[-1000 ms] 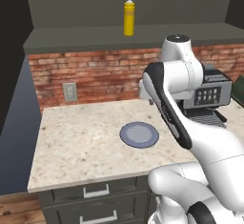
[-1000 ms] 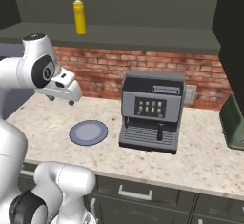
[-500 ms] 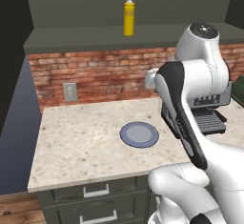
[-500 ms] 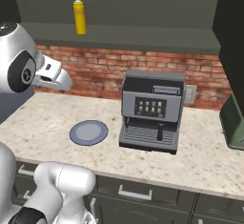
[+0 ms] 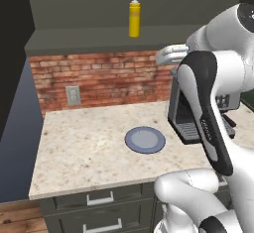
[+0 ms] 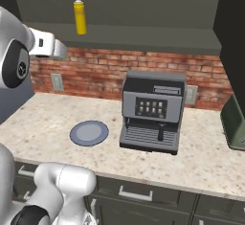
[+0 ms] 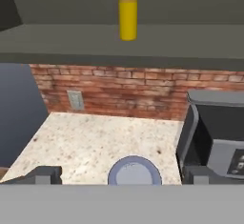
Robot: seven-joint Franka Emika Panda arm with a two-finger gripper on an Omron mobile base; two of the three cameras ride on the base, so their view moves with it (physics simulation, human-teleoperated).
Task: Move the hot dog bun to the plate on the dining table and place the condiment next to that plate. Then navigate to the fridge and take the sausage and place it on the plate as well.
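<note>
Kitchen counter with gripper (image 7: 122, 176) raised above it, fingers spread wide and empty.

Nearest, dark fingertips (image 7: 43, 175) at either side of a small blue-grey plate (image 5: 145, 140) lying flat on the speckled counter (image 5: 84, 150). Just right of that plate, a grey coffee machine (image 6: 152, 110). Behind, a red brick wall (image 6: 119, 73) with a pale outlet (image 5: 73, 95). Farthest and highest, upright on the dark shelf (image 5: 94, 38), the yellow condiment (image 5: 134, 17), white nozzle up.

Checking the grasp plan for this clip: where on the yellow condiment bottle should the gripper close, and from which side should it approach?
Probably the straight yellow body of the condiment, below the white nozzle. It stands upright on the ledge above the brick wall, so a level approach from the front suits, open gripper fingers either side.
</note>
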